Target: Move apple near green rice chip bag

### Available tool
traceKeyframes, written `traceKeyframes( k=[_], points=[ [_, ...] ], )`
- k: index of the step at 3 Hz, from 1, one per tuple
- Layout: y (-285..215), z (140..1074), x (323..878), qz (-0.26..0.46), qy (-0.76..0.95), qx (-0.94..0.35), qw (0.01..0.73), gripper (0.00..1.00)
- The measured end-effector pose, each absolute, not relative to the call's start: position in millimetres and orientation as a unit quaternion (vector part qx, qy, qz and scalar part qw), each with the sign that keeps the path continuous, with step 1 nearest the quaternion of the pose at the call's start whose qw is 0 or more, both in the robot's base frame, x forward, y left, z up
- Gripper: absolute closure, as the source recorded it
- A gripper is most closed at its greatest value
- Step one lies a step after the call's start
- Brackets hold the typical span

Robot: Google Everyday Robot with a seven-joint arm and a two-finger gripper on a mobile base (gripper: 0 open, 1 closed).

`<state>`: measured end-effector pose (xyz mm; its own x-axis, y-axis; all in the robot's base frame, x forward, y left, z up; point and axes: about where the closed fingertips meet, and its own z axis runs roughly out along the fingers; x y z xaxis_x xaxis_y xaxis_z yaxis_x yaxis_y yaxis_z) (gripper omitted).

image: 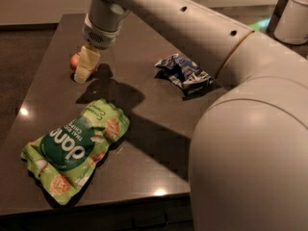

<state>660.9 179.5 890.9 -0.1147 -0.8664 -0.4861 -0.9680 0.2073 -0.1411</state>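
The apple (74,60) is red-orange and lies at the far left of the dark table (144,119). Only its left side shows, because my gripper (82,72) is lowered right in front of it and covers the rest. I cannot tell whether the gripper touches the apple. The green rice chip bag (77,148) lies flat at the front left of the table, well in front of the apple and apart from it.
A crumpled dark blue and white snack bag (185,73) lies at the table's middle right. My arm (192,28) reaches across the table from the right, and its large body fills the lower right of the view. A white container (293,13) stands at the far right.
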Motion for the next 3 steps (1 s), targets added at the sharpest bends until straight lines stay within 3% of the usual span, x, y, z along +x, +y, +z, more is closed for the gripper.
traceKeyframes(
  k=[2,3],
  points=[
    [206.0,882.1,672.1,0.101,0.742,-0.622,0.228,0.00],
    [210.7,875.4,675.9,0.094,0.744,-0.624,0.221,0.19]
  ],
)
